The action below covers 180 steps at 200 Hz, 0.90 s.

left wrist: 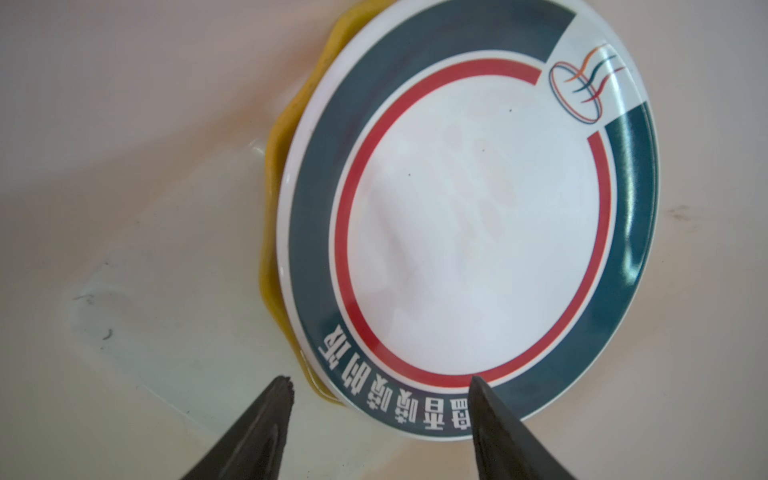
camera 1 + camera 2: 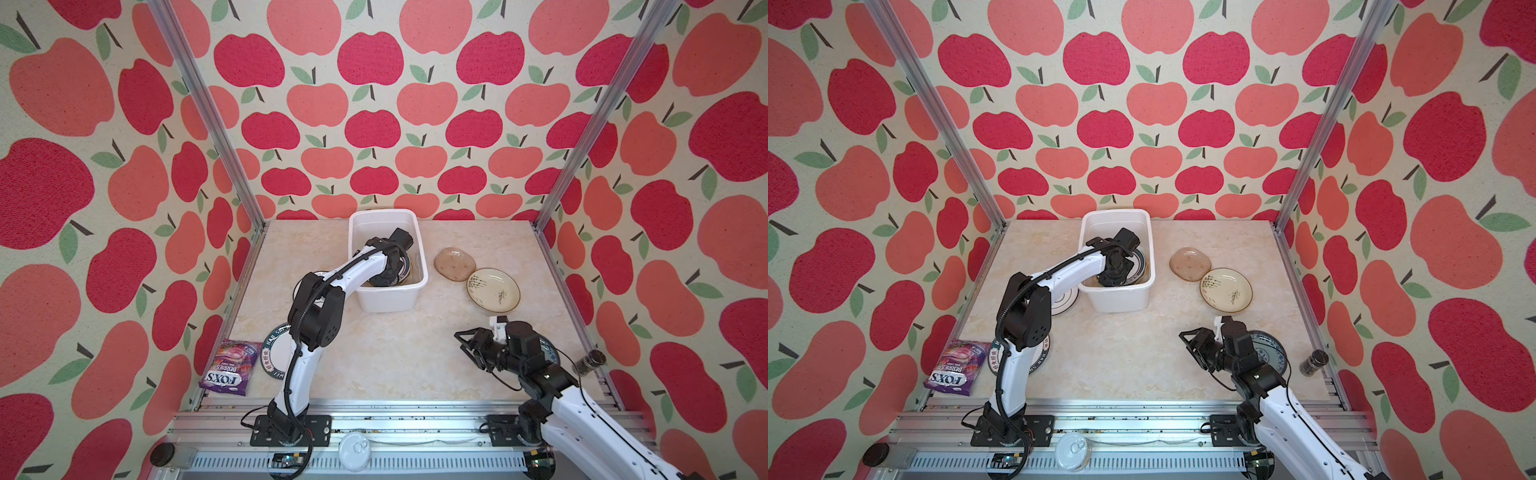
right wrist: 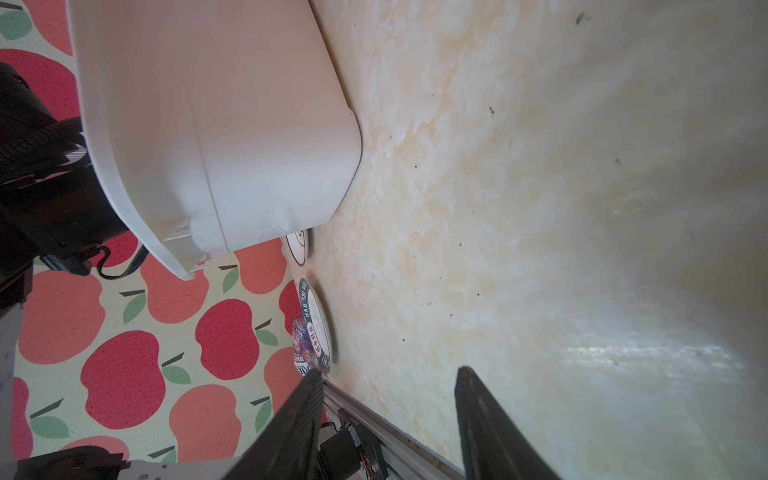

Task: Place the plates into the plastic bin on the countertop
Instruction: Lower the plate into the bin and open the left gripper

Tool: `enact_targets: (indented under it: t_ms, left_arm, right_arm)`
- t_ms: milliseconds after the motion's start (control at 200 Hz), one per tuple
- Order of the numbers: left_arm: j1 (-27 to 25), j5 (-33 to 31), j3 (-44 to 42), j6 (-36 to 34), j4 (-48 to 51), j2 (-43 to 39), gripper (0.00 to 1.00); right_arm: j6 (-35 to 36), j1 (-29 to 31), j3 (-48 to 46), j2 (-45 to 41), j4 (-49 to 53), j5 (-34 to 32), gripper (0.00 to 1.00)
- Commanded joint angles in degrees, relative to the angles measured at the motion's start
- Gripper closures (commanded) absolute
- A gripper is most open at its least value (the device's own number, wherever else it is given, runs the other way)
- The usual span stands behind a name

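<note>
Inside the smooth, round-cornered white plastic bin (image 2: 388, 300), the left pincer (image 1: 380, 382) hangs released over a glossy round teal-banded plate (image 1: 469, 232) lying on a yellow scalloped plate (image 1: 274, 178). Rightward, above the veined marble desk (image 2: 395, 357), the right pincer (image 2: 462, 341) gapes, holding nothing.

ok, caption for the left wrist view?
Left jaws open over teal-rimmed white plate stacked on yellow scalloped plate in plastic bin.

Countertop (image 2: 395, 353) with plastic bin (image 2: 386, 301), several plates (image 2: 493, 289), candy bag (image 2: 230, 368)
</note>
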<state>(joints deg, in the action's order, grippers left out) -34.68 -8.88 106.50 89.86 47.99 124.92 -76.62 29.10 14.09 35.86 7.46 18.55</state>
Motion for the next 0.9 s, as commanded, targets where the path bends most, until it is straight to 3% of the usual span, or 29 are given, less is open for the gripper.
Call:
enact_targets:
  t_ms: [0,265,895]
  left_arm:
    - [1.18,-2.0,2.28,-1.97,2.94,1.31,0.24]
    - [2.04,-2.06,2.2,-6.16,-1.48,0.35,0.12]
    - [3.91,-1.05,-1.91,-12.77,-10.57,-4.53,0.06]
  right_arm:
    - [-0.67,-0.45,-0.65,-0.09,0.97,0.32,0.46]
    - [-0.64,-0.54,-0.68,0.4,0.62,0.48,0.46]
    - [-0.47,-0.54,-0.2,2.81,-0.6,0.94,0.46]
